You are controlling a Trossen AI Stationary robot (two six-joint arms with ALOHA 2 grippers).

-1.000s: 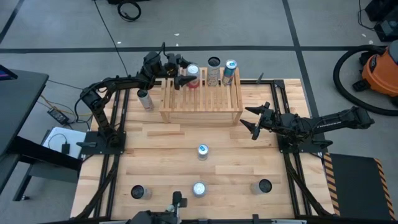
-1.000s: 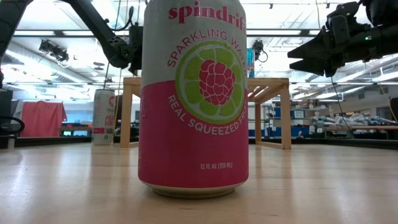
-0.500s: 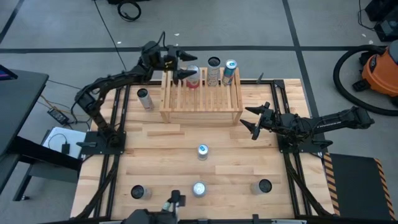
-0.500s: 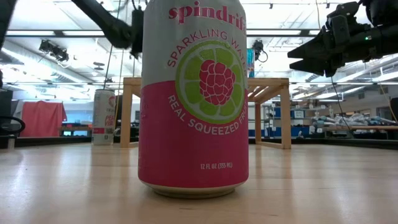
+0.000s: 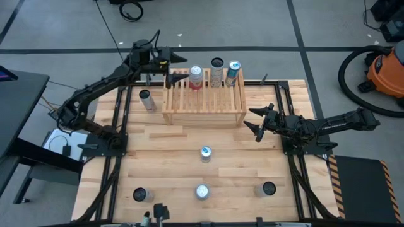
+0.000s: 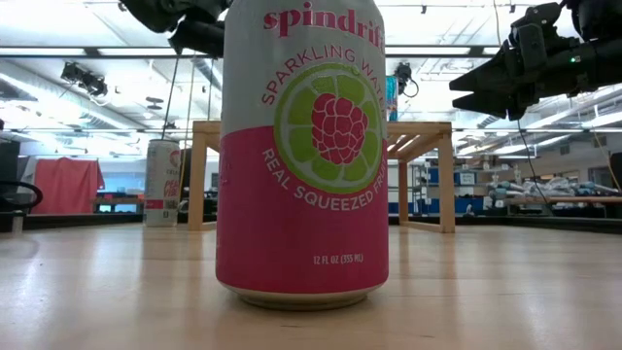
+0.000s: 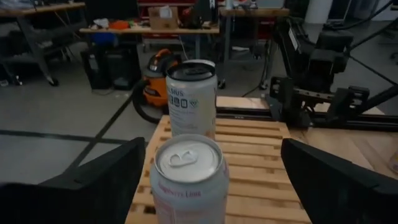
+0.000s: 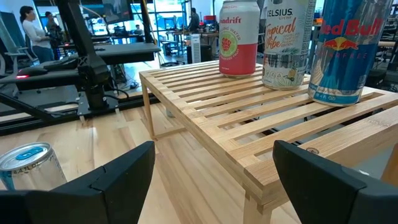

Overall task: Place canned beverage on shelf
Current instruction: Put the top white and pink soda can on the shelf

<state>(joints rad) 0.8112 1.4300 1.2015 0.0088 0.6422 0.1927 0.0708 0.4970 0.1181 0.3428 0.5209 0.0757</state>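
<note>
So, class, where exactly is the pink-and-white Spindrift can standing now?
In the high view, the pink-and-white Spindrift can stands on the pale slatted wooden shelf, at its far edge, left of the white Celsius can.

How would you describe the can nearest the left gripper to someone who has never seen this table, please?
Find the shelf at the table's far edge; three cans stand along its back. The Spindrift can is the leftmost, by the open left gripper. Unlike the Celsius can and Red Bull can, it has a pink-red lower half.
</note>
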